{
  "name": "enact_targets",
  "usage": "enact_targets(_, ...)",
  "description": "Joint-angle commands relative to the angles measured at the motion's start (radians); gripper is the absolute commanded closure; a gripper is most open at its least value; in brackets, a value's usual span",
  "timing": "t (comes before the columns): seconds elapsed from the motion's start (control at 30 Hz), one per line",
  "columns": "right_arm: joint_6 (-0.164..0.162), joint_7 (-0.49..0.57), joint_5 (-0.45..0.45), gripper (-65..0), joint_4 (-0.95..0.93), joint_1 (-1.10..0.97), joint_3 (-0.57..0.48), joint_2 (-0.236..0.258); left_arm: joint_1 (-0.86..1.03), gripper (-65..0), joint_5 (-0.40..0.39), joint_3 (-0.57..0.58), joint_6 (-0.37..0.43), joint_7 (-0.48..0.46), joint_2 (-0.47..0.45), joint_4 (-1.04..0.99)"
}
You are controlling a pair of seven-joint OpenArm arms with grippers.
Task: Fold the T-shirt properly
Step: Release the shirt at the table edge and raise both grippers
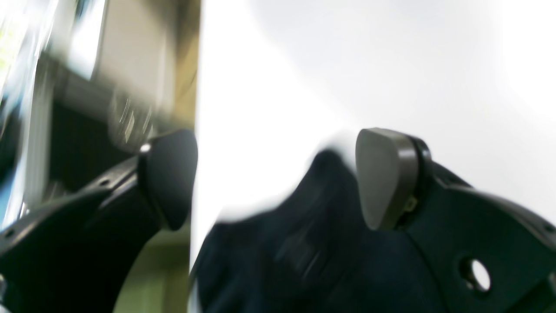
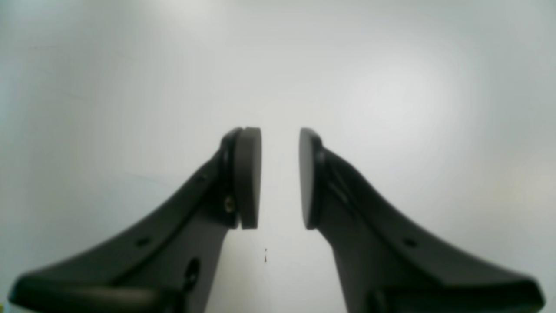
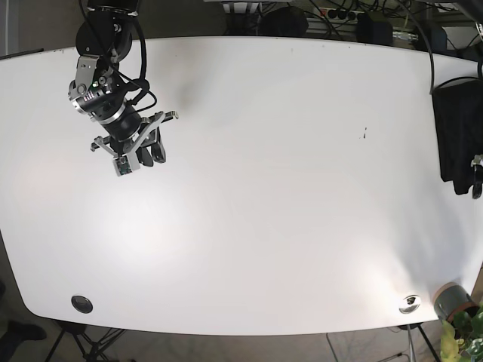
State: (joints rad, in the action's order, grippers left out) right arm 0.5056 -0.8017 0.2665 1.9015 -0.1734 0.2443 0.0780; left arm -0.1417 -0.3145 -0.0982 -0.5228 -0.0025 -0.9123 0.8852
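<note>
Between wide-parted left gripper point(image 1: 273, 178) fingers, dark T-shirt point(image 1: 304, 252), seemingly ungrasped; right gripper point(image 2: 280, 178) slightly parted, empty.

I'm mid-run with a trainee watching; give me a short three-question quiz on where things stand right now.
1. True or false: the dark T-shirt lies spread flat in the middle of the white table.
2. Which gripper has cloth beside its fingers: A) the left gripper, or B) the right gripper?
3. Fill in: the right gripper's jaws stand ____ over bare tabletop.

Key: 1 false, it is bunched at the table's edge by the left arm; 2 A; 3 slightly parted, with nothing between them.
</note>
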Motion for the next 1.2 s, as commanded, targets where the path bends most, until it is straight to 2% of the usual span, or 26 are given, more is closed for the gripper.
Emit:
enact_targets(0.0, 0.000, 0.066, 0.014, -13.6, 0.017, 0.015, 0.000, 0.010, 0.004, -52.4, -0.021, -0.021, 0.040, -0.020, 0.000, 0.053)
enact_targets(0.1, -0.002, 0.163, 0.009, -13.6, 0.016, 0.004, 0.003, 0.019, 0.060, -52.4, -0.019, -0.076, 0.126, -0.020, 0.071, 0.168)
enact_targets(0.2, -0.002, 0.250, -0.054, -13.6, 0.008, -0.021, 0.005, 0.038, 0.115, -52.4, -0.012, -0.110, 0.174, -0.020, 0.152, 0.289)
enact_targets(0.37, -0.002, 0.448, -0.206, -13.6, -0.013, -0.073, 0.008, 0.036, 0.202, -52.4, 0.122, -0.127, 0.227, -0.020, 0.344, 0.501)
enact_targets(0.5, -0.002, 0.580, -0.249, -13.6, -0.032, -0.130, 0.036, 0.039, 0.293, -52.4, 0.239, -0.170, 0.227, -0.018, 0.520, 0.645)
enact_targets(0.6, -0.002, 0.638, -0.221, -13.6, -0.046, -0.182, 0.079, 0.041, 0.370, -52.4, 0.315, -0.180, 0.227, -0.018, 0.652, 0.753)
enact_targets(0.67, 0.001, 0.637, -0.191, -13.6, -0.046, -0.217, 0.099, 0.042, 0.428, -52.4, 0.355, -0.179, 0.226, -0.017, 0.727, 0.809)
enact_targets(0.77, 0.008, 0.638, -0.144, -13.6, -0.036, -0.282, 0.120, 0.044, 0.511, -52.4, 0.377, -0.160, 0.226, -0.017, 0.796, 0.880)
enact_targets(0.97, 0.008, 0.640, -0.003, -13.6, -0.018, -0.444, 0.128, 0.095, 0.706, -52.4, 0.375, -0.139, 0.226, -0.017, 0.867, 0.984)
enact_targets(1.1, 0.008, 0.641, 0.095, -13.6, -0.012, -0.538, 0.129, 0.099, 0.813, -52.4, 0.372, -0.140, 0.226, -0.018, 0.881, 1.003)
enact_targets(1.17, 0.008, 0.641, 0.110, -13.6, -0.013, -0.559, 0.129, 0.099, 0.841, -52.4, 0.364, -0.139, 0.226, -0.018, 0.882, 1.001)
